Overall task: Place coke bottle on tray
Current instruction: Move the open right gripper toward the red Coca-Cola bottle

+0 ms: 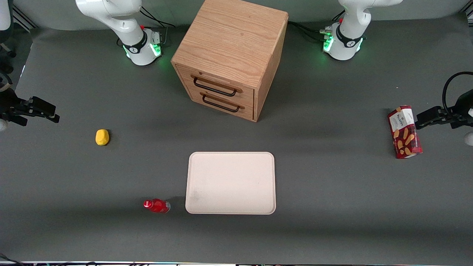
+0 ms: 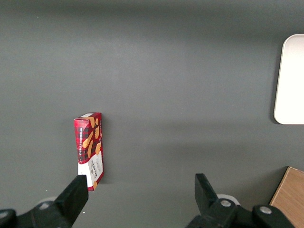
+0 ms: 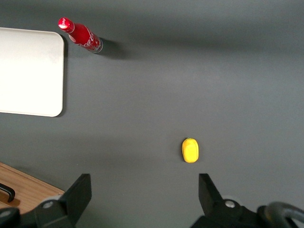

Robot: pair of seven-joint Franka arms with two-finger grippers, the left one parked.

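The coke bottle (image 1: 157, 205), small and red with a red cap, seems to stand upright on the grey table, just beside the tray's corner nearest the front camera, on the working arm's side. It also shows in the right wrist view (image 3: 80, 35). The cream-white tray (image 1: 231, 183) lies flat and bare in the middle of the table, and its edge shows in the right wrist view (image 3: 28, 71). My right gripper (image 1: 51, 112) hangs high over the working arm's end of the table, well apart from the bottle. It is open and empty (image 3: 142, 190).
A yellow lemon-like object (image 1: 102, 137) lies between my gripper and the bottle (image 3: 190, 150). A wooden drawer cabinet (image 1: 229, 55) stands farther from the front camera than the tray. A red snack box (image 1: 404, 132) lies toward the parked arm's end.
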